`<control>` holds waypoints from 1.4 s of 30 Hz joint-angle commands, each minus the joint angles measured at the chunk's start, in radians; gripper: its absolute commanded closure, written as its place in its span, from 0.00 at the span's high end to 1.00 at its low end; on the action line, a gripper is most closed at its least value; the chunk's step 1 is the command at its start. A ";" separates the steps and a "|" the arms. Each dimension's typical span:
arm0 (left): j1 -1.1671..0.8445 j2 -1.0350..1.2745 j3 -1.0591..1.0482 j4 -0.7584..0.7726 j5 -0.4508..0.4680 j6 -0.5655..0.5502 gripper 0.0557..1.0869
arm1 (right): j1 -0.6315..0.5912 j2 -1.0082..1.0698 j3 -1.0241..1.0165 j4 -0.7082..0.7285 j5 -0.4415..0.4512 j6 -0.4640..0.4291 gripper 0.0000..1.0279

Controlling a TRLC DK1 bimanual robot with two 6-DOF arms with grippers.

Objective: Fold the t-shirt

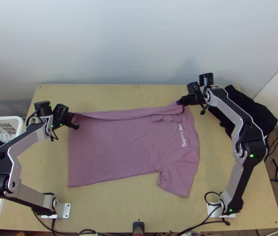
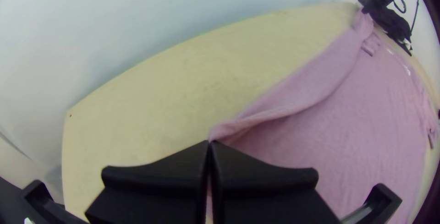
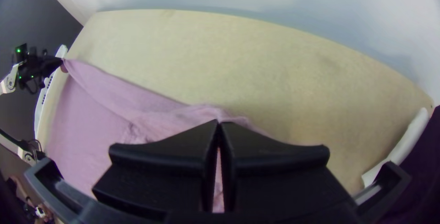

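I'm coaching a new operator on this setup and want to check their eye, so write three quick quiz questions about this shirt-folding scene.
1. Multiple choice: where does the left gripper pinch the t-shirt?
A) At the collar
B) At the far corner of the hem end
C) In the middle of the chest

2. True or false: the right gripper holds the far side of the t-shirt, toward the shoulder end.

3. Fill in: in the top view, the white basket stands at the ____ side of the table.

Key: 1. B; 2. true; 3. left
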 commanded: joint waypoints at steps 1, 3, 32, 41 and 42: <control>0.028 0.004 0.022 -0.061 -0.017 0.004 0.04 | -0.014 0.053 0.061 -0.052 -0.001 0.004 0.03; 0.038 -0.045 0.009 -0.091 -0.016 0.006 0.04 | -0.030 0.024 0.058 -0.104 -0.001 0.004 0.03; -0.034 -0.400 -0.341 -0.258 0.026 0.012 0.04 | -0.068 -0.294 -0.401 -0.138 -0.004 -0.030 0.03; 0.025 -0.338 -0.360 -0.242 0.027 0.010 0.04 | -0.088 -0.249 -0.454 -0.100 -0.002 -0.045 0.04; 0.026 -0.338 -0.358 -0.242 0.026 0.002 0.05 | -0.088 -0.248 -0.459 -0.098 -0.002 -0.045 0.10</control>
